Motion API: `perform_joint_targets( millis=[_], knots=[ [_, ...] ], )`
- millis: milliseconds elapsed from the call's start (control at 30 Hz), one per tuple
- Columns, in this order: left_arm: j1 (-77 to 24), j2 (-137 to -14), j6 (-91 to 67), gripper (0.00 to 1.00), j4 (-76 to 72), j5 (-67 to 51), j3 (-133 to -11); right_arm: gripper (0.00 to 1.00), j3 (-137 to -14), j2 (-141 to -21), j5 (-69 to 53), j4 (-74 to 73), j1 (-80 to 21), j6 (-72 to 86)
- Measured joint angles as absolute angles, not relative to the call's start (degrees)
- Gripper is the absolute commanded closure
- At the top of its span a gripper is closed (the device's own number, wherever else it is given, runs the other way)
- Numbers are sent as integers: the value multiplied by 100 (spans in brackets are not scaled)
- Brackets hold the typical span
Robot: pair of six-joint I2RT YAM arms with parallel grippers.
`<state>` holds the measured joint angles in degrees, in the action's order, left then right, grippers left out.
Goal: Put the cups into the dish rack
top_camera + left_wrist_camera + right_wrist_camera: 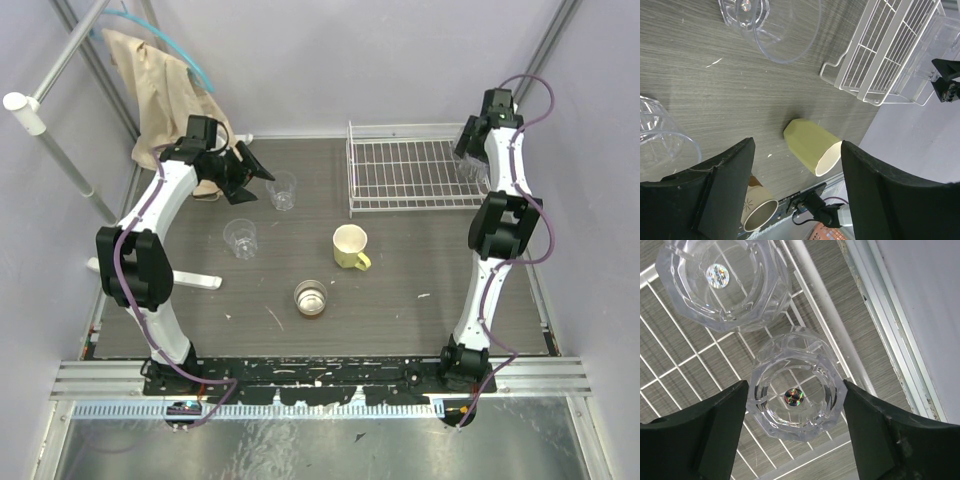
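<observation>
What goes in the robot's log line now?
left gripper open over table | right gripper open over dish rack | racked: tumbler below gripper, second tumbler | on table: far tumbler, near tumbler, yellow mug, brown cup

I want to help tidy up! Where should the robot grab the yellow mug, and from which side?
Probably from above: the yellow mug stands upright with its mouth open, so one finger can go inside the rim and one outside. Pinch the wall on the far-left side, because the handle sticks out on the near-right.
</observation>
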<state>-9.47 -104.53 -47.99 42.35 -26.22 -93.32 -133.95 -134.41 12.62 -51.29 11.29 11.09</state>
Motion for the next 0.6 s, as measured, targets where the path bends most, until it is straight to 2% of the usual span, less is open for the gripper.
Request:
perform_joint_targets(
  millis=[300, 600],
  knots=[
    [-947, -10453, -4801, 22, 4189, -2639, -9198, 10, -13214, -13439, 1339, -5094, 1070, 1100],
    [-947, -10453, -4764, 18, 4193, -2576, -9194, 9, -13015, -13192, 1496, -4998, 1041, 1083]
  ],
)
